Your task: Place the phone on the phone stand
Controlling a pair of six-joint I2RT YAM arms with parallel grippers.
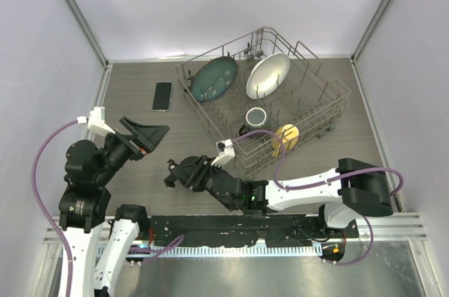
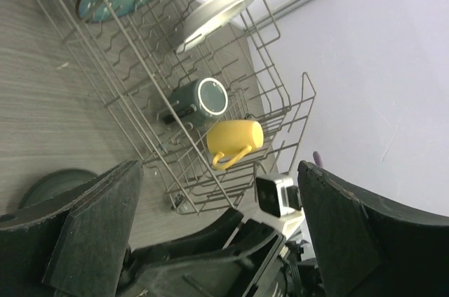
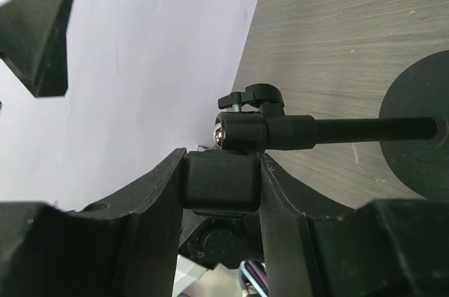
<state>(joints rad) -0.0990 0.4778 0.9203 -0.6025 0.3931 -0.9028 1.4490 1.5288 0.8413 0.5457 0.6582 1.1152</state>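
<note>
The phone (image 1: 162, 95) lies flat on the table at the back left, left of the dish rack. The phone stand (image 3: 421, 128) shows its round disc base, straight arm and ball joint in the right wrist view. My right gripper (image 3: 221, 170) is shut on the stand's cradle block. In the top view that gripper (image 1: 184, 173) reaches left across the near table, with the stand (image 1: 170, 170) at its tip. My left gripper (image 1: 146, 135) is open and empty, hovering just left of the stand, well short of the phone. Its fingers (image 2: 98, 234) frame the right gripper.
A wire dish rack (image 1: 330, 104) fills the back right. It holds a teal plate (image 1: 214, 78), a white plate (image 1: 268, 76), a dark cup (image 1: 255, 116) and a yellow mug (image 1: 285, 139). Walls close in on the left and right.
</note>
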